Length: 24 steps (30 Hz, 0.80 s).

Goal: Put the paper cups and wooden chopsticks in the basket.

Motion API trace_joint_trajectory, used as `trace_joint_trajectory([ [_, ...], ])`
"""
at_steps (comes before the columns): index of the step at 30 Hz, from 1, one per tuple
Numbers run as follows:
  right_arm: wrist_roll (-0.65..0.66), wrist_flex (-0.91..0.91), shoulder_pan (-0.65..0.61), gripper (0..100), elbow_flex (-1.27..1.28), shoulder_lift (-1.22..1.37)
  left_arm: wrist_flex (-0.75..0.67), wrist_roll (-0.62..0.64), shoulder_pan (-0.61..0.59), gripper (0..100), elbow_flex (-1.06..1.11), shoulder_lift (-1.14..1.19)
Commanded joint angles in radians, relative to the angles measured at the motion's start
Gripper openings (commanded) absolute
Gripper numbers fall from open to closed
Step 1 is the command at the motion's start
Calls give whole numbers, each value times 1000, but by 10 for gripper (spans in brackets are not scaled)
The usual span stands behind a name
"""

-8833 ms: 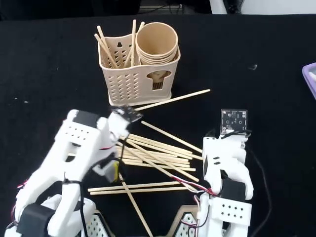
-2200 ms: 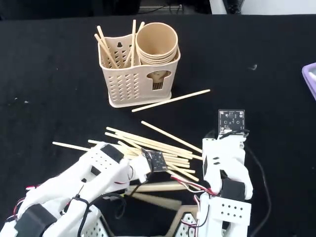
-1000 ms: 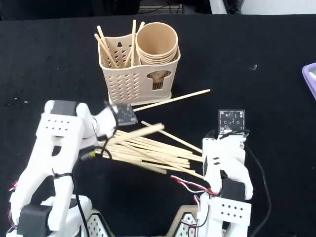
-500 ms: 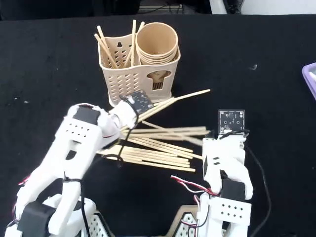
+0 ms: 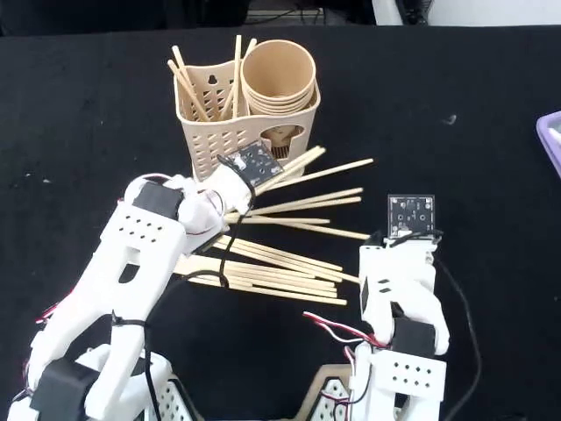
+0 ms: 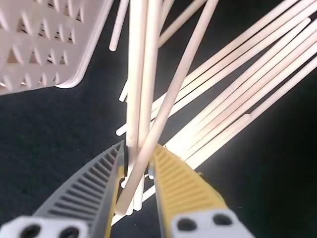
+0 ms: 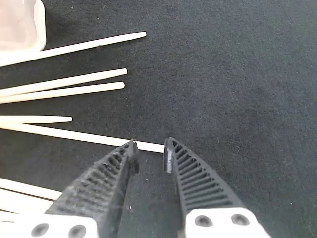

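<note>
The black surface (image 5: 456,175) lies bare on both sides of the basket (image 5: 237,145), so a hand can pass there. Just in front of the basket the left hand (image 6: 138,146), closed on a few chopsticks (image 6: 136,74), blocks the way. The loose chopsticks (image 5: 280,267) cover the surface between the two arms. Inside the basket, stacked paper cups (image 5: 279,74) fill one compartment and leaning sticks (image 5: 206,88) crowd the other.

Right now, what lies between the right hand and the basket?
Several wooden chopsticks, fanned across the black table, as the high view shows.
</note>
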Motion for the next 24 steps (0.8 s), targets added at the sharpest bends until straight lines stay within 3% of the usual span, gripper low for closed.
trace_joint_trajectory([
  [1,9,-3,8,103,-5,-16,86,12,30,31,-122,-21],
  [7,9,-3,8,103,-5,-16,226,11,84,33,-263,-21],
  [22,9,-3,8,103,-5,-16,235,21,77,31,-498,-21],
  [24,9,-3,8,103,-5,-16,233,71,77,31,-527,-21],
])
